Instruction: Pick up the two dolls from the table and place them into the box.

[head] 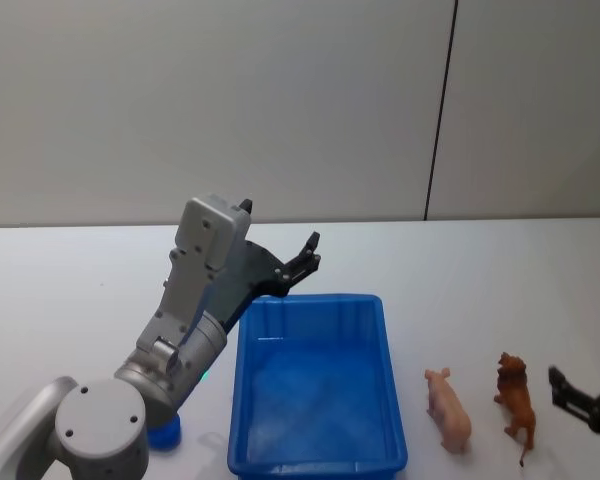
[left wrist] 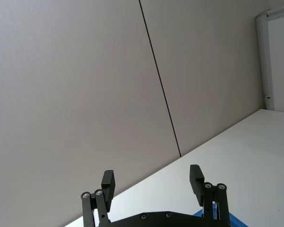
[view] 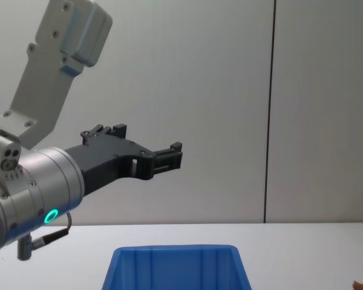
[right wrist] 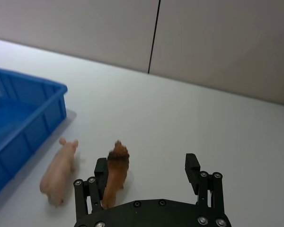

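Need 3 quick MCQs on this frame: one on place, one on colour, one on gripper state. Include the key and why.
1. Relative to the blue box, where are the pig doll and the lion doll?
A) inside it
B) on the table, to the robot's right of it
C) on the table, to the robot's left of it

2. What colour is the doll nearer the box?
A) pink
B) green
C) black

3. What state is the right gripper in?
A) shut on the lion doll
B) shut on the pig doll
C) open, holding nothing

Key:
1 B: both dolls stand on the white tabletop beside the box's right wall.
2 A: the pig doll is pale pink, and the orange-brown lion doll stands farther out.
3 C: its fingers are spread, with nothing between them.

The left gripper is raised above the box's far rim, open.
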`<state>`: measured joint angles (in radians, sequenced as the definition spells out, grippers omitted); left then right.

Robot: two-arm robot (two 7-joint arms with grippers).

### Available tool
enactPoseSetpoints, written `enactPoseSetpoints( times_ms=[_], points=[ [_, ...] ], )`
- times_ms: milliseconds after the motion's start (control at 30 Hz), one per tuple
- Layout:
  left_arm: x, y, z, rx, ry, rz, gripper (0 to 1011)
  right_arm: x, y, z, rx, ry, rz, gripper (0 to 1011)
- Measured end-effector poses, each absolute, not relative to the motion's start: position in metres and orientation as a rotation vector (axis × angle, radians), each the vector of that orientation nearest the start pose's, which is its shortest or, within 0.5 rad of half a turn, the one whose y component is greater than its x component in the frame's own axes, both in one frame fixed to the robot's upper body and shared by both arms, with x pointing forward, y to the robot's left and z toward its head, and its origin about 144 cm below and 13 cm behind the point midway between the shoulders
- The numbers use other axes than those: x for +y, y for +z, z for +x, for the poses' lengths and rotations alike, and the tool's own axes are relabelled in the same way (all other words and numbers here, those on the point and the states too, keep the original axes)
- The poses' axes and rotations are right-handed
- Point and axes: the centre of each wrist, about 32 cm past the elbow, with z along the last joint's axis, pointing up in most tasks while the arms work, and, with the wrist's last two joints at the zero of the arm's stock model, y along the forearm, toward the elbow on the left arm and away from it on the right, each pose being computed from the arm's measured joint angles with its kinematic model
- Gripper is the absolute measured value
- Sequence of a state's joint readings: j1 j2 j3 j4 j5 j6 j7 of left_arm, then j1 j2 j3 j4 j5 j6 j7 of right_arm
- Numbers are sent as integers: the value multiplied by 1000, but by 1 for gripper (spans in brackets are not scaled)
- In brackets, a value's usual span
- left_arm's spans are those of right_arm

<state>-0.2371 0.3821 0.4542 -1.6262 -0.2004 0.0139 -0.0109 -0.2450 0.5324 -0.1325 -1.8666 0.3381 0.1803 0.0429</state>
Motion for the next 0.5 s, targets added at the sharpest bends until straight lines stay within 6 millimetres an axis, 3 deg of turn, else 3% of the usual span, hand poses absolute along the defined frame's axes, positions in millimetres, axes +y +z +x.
enactPoseSetpoints(
  times_ms=[233,500],
  points=[
    [198,1204,492,-268,1124,61,1001,-298,1163,384,105,-1257,-373,1001],
    [198,1204,492,-268,1124,61,1001,-286,1149,399,173,-1236,-452,1001]
  ],
)
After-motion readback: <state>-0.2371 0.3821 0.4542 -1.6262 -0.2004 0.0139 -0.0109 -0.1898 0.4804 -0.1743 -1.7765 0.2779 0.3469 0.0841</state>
